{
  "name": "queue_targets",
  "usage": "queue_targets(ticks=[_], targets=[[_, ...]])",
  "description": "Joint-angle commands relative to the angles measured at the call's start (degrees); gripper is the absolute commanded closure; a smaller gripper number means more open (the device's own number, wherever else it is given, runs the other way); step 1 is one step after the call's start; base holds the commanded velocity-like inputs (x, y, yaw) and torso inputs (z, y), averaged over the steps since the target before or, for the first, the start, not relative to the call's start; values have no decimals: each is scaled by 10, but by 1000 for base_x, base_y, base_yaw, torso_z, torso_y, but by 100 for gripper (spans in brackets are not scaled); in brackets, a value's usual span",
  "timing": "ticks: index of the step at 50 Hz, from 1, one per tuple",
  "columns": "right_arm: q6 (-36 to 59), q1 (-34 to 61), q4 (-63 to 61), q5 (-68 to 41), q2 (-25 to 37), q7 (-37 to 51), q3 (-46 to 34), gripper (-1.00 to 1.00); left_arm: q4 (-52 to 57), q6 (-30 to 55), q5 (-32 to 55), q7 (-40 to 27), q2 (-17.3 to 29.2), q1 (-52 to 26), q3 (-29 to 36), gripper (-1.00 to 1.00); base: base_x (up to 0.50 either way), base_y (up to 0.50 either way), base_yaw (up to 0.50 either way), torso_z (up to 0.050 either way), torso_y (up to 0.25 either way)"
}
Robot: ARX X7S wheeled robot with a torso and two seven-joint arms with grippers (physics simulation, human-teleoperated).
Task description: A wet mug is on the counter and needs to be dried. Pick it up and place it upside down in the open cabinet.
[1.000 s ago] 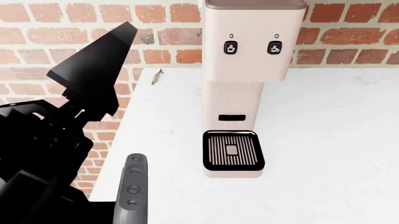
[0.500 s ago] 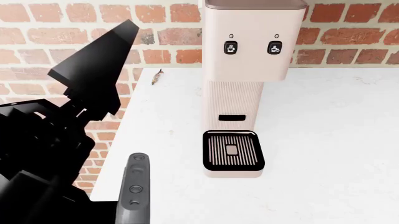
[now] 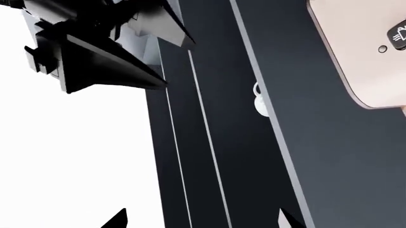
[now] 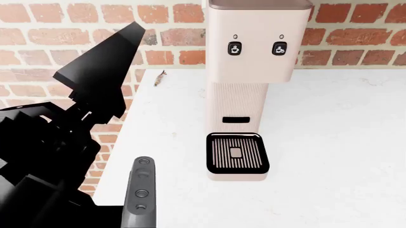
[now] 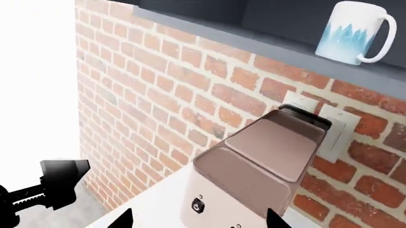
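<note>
The white mug (image 5: 350, 32) with the icy blue pattern stands on the dark cabinet shelf (image 5: 266, 45) above the brick wall, handle to one side; I cannot tell which way up it is. A small white shape (image 3: 259, 100) at the shelf edge in the left wrist view may be the same mug. My right gripper (image 5: 199, 221) is open and empty, well below the mug and over the coffee machine. My left gripper (image 3: 201, 221) is open and empty, facing dark cabinet panels. The white counter (image 4: 330, 142) shows no mug.
The tall beige coffee machine (image 4: 254, 71) stands at the back of the counter and also shows in the right wrist view (image 5: 254, 175). A small brown scrap (image 4: 159, 78) lies near the wall. My black left arm (image 4: 95, 90) fills the left side. Wall sockets (image 5: 330, 128) sit behind the machine.
My left arm has shifted slightly up and to the right in the head view; the grey robot part at the bottom has moved slightly down and right. Nothing on the counter has moved.
</note>
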State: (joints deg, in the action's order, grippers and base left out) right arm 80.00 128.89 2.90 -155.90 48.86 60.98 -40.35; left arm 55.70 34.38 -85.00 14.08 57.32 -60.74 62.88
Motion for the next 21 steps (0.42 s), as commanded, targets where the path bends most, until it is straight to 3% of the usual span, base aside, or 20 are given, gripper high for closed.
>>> queue_targets(ticks=[1,21], targets=[[-21,-28,-47,-197,42,126,10,-100,-3,-4,1,3,-7,-3,-1,-100,0,0,0,0,0],[-58,-100,-138,-171,82,72,48,-100,-6,-6,-3,6,-16,2,-1,-100,0,0,0,0,0]])
